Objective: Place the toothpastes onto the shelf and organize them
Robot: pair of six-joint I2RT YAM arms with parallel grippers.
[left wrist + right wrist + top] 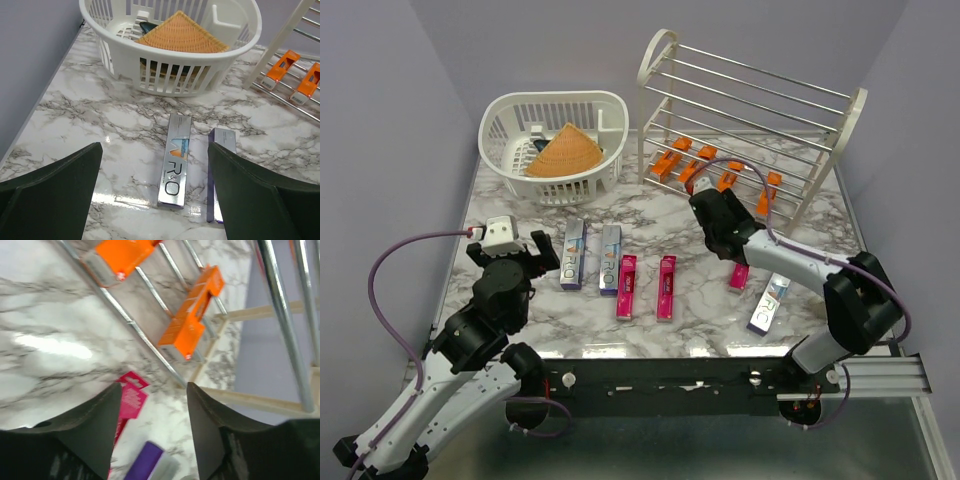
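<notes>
The shelf [851, 108] stands at the back right, with several orange toothpastes [692, 172] on its lowest rods. Two silver toothpastes [572, 254] and two pink ones [627, 286] lie in a row mid-table. Another pink one [739, 277] and a silver one [769, 303] lie under my right arm. My left gripper [535, 248] is open and empty, just left of the silver pair; its wrist view shows one silver carton [175, 160] between the fingers [60, 190] and another partly behind the right finger. My right gripper [705, 205] is open and empty in front of the shelf, above a pink carton [127, 400] and a purple-ended one [147, 465].
A white slotted basket [555, 100] holding a tan woven cone [565, 152] stands at the back left, also in the left wrist view [165, 75]. The shelf's lowest rods [150, 342] with an orange carton [192, 317] lie just beyond my right fingers. Purple walls close in three sides.
</notes>
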